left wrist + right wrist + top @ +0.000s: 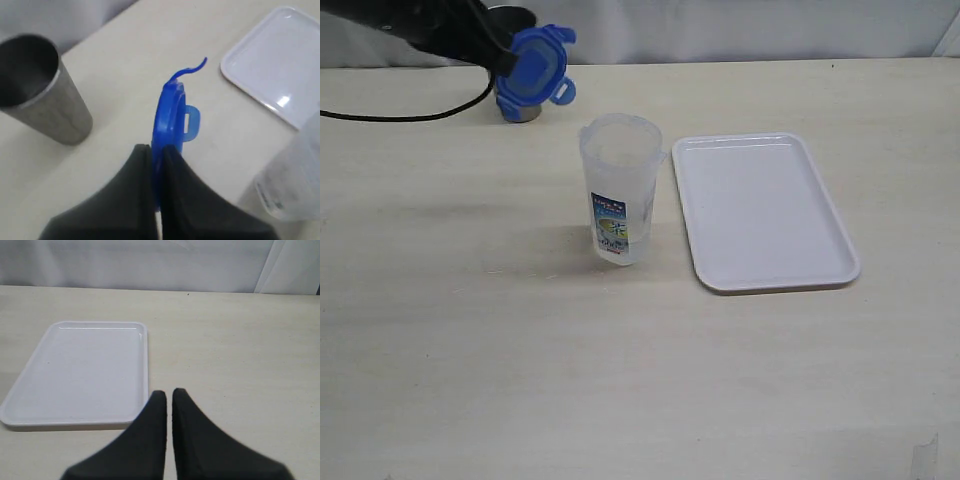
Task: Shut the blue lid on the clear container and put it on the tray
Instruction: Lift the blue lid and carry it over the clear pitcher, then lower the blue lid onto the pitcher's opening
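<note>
My left gripper [505, 58] is shut on the blue lid [537, 65], which hangs on edge above the table at the back left. In the left wrist view the blue lid [171, 117] stands edge-on between the black fingers [140, 170] of the gripper [156, 150]. The clear container [619, 187] stands upright and open-topped in the middle of the table, to the right of and nearer than the lid; its side [292, 185] shows in the left wrist view. The white tray [761, 211] lies empty to its right. My right gripper [169, 395] is shut on nothing, high above the table and short of the tray [80, 372].
A steel cup [520, 105] stands behind and below the held lid, also seen as the steel cup [37, 90] in the left wrist view. A black cable [410, 115] trails over the table's back left. A grey backdrop closes the far edge.
</note>
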Robot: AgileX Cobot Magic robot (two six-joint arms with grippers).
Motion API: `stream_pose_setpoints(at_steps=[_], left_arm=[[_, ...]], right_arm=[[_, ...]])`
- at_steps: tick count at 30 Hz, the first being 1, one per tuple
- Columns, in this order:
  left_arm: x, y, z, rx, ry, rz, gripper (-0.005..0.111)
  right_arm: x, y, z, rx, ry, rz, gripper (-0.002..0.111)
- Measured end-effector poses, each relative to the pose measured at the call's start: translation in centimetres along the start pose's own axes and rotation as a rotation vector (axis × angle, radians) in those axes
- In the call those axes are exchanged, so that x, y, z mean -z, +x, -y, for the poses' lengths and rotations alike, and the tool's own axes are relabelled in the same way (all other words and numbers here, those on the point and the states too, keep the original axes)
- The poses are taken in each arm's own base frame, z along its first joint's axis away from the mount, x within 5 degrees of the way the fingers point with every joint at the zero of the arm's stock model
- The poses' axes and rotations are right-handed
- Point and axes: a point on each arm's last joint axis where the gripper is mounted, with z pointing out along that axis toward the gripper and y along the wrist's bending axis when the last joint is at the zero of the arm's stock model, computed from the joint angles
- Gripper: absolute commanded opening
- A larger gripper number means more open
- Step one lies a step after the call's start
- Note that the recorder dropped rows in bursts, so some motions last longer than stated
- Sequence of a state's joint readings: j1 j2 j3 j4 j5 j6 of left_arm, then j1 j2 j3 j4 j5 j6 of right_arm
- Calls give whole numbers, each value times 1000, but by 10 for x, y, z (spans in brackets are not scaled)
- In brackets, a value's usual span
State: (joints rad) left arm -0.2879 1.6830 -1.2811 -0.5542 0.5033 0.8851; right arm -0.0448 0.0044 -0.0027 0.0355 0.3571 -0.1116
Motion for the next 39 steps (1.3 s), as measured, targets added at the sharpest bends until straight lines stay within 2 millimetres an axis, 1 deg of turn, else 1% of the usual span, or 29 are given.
stream_pose_setpoints(at_steps=[1, 3, 5, 6, 7, 9, 11, 15, 20, 21, 25, 33, 36, 39], left_arm=[[-1, -3, 3, -37, -21, 13, 0], [-5, -17, 14, -149, -96, 86, 0], [-6, -26, 25, -227, -126, 131, 0], [-8, -31, 34, -306, -137, 144, 0], [-8, -32, 39, -348, -135, 140, 0], [-11, -35, 58, -543, -133, 111, 0], [-12, -37, 69, -611, -147, 103, 0], [-11, -40, 74, -670, -207, 91, 0], [-7, -40, 71, -729, -395, -19, 0], [-5, -40, 70, -729, -459, -47, 0], [1, -45, 77, -750, -576, -57, 0], [2, -53, 121, -808, -524, 12, 0], [2, -53, 132, -813, -499, 19, 0], [3, -52, 137, -809, -492, 12, 0]], right_arm=[[0, 0, 0, 0, 0, 0, 4], [0, 0, 0, 0, 0, 0, 4], [0, 0, 0, 0, 0, 0, 4], [0, 0, 0, 0, 0, 0, 4], [0, 0, 0, 0, 0, 0, 4], [0, 0, 0, 0, 0, 0, 4], [0, 0, 0, 0, 0, 0, 4], [0, 0, 0, 0, 0, 0, 4], [0, 0, 0, 0, 0, 0, 4], [0, 0, 0, 0, 0, 0, 4], [0, 0, 0, 0, 0, 0, 4], [0, 0, 0, 0, 0, 0, 4], [0, 0, 0, 0, 0, 0, 4], [0, 0, 0, 0, 0, 0, 4]])
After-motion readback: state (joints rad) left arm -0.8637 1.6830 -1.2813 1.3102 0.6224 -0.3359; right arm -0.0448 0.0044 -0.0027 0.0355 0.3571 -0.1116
